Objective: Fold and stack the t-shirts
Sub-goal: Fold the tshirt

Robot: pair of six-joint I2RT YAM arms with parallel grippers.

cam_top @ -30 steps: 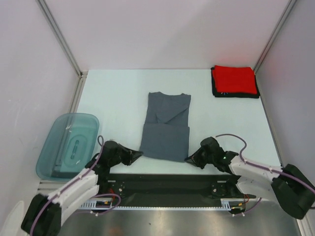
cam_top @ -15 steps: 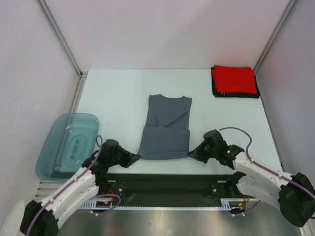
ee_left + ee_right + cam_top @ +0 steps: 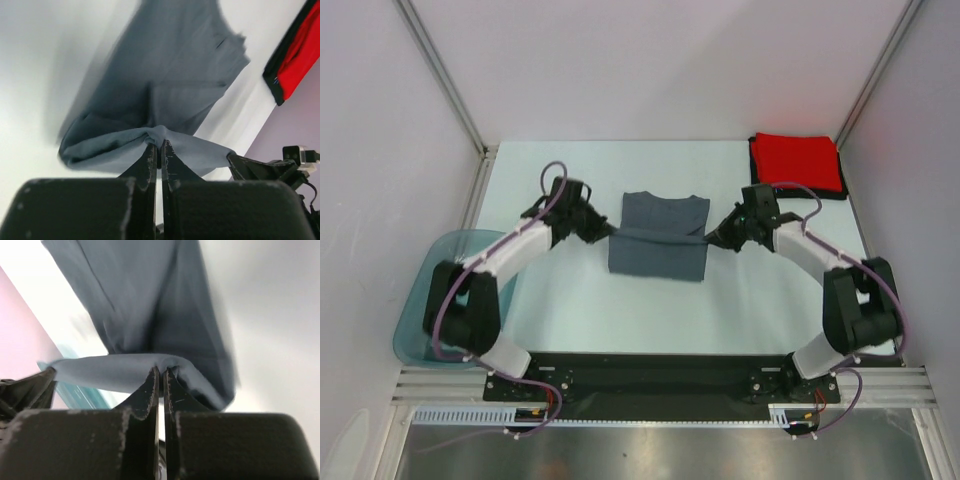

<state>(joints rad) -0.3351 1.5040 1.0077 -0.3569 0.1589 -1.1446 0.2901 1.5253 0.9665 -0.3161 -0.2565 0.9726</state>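
Because both pairs of fingers (image 3: 149, 162) are pinched on the hem corners, your left gripper (image 3: 604, 231) and right gripper (image 3: 713, 238) hold the grey t-shirt (image 3: 658, 258) stretched at the middle of the table (image 3: 570, 300), so the fold lands straight.

Centre t-shirt (image 3: 658, 258) lying mid-table (image 3: 570, 180), well apart from the tub and the other t-shirts. Left gripper (image 3: 612, 232) pinching raised cloth edge at shirt's left side; right gripper (image 3: 709, 240) pinching it at right side, edge stretching between them. Upper folded t-shirt (image 3: 797, 160) lying on lower folded t-shirt (image 3: 756, 185) in far right corner. Tub (image 3: 412, 330) sitting near left, possibly overhanging table's left edge; left arm partly covering it.
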